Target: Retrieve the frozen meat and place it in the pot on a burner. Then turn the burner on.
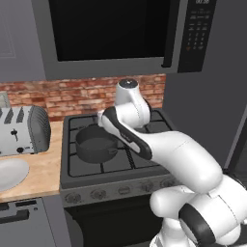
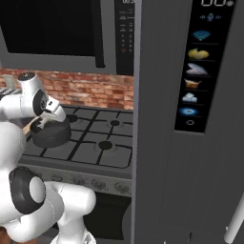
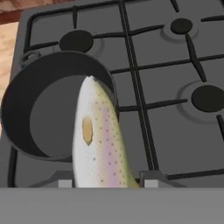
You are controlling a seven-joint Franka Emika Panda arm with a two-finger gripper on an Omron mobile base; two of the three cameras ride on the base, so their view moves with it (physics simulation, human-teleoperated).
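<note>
The frozen meat, a pale speckled fish-shaped piece, is held upright-looking in the hand view, its far end over the pot's rim. My gripper is shut on its near end, one finger on each side. The pot is round, low and dark grey, with nothing inside, and stands on the front left of the stove, seen from the other side too. Burners with dark round caps lie under the black grates beside it. In the right base view my hand hovers just above the pot.
Stove knobs line the front panel. A toaster and a white plate sit on the wooden counter to the left. A microwave hangs overhead. The tall grey fridge stands close on the right.
</note>
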